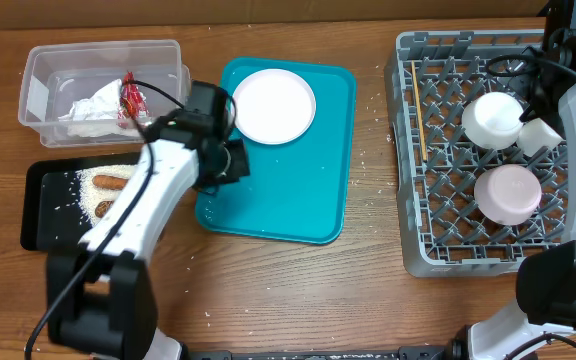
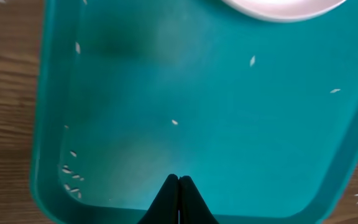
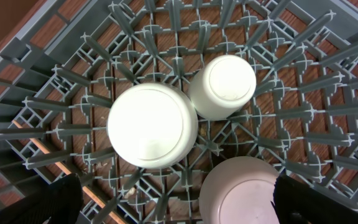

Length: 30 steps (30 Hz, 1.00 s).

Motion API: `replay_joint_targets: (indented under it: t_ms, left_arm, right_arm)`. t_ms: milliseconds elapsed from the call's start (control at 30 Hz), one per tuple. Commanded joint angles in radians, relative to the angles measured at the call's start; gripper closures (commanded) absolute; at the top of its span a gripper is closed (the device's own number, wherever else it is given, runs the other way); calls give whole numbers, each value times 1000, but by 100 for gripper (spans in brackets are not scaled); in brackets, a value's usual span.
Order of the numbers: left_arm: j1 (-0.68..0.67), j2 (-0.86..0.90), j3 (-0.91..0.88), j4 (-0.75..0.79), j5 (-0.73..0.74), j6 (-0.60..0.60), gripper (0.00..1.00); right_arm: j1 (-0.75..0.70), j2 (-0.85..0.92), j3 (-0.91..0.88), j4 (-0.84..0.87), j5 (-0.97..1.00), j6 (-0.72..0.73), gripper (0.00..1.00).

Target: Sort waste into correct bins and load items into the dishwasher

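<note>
Could shove or chip the plate (image 1: 273,105), upper centre on the teal tray (image 1: 298,190), if approached flat with the left gripper (image 2: 179,182) pressed together and empty, giving no purchase on its low rim.

Plate (image 1: 273,105): one. Bowls (image 1: 492,120): two. Cup (image 1: 539,136): one. Rack (image 1: 458,260): one. Teal tray (image 1: 298,200): one. Black tray (image 1: 38,205): one. Clear tub (image 1: 40,70): one. Wrapper (image 1: 131,100): one.

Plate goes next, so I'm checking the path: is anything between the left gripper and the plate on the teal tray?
Nothing visible does. Between the shut left gripper and the plate there is only bare teal tray with a few rice grains.
</note>
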Motion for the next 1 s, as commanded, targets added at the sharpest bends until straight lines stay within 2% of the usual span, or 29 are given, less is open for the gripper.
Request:
replay_joint_targets:
  t_ms: [0,333,633,967]
  left_arm:
    - [-27,60,1,-27,-23,15,96]
    - [-50,171,1,-49,-63,16,96]
    - [-79,182,-16,-126,-64,16,96]
    - [-95,182,-117,-121,-67,3,96]
  right_arm:
    - [-2,-18,7,5,6,5,0]
    - [-2,-18,7,5,6,5,0]
    - [-2,-18,7,5,6,5,0]
    - [-2,-18,7,5,6,5,0]
